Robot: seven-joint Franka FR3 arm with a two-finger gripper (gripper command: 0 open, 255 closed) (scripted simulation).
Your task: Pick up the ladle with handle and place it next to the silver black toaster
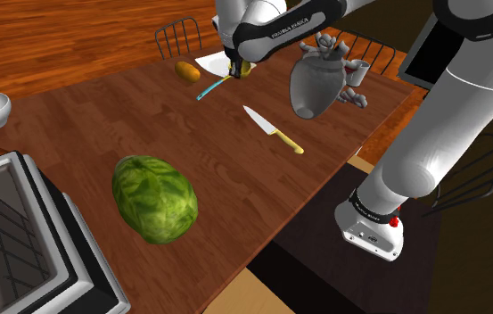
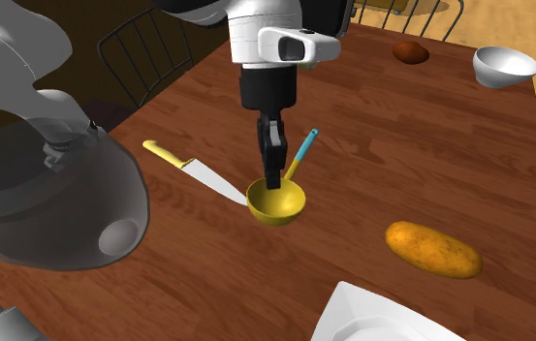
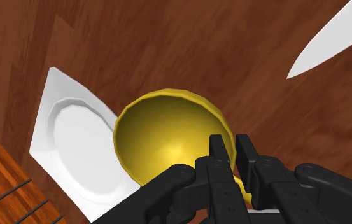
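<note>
Since my gripper (image 3: 230,146) is pinching the yellow ladle (image 3: 161,133) by its bowl rim near the white plate (image 3: 72,143), I'd swing slow and level toward the toaster (image 1: 21,234), clearing the melon (image 1: 155,198).

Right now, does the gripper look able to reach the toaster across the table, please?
Probably yes. The gripper, fingers clasping the ladle, stands over the table opposite the toaster; mostly bare wood lies between, and the watermelon near that path looks passable beside or above.
</note>
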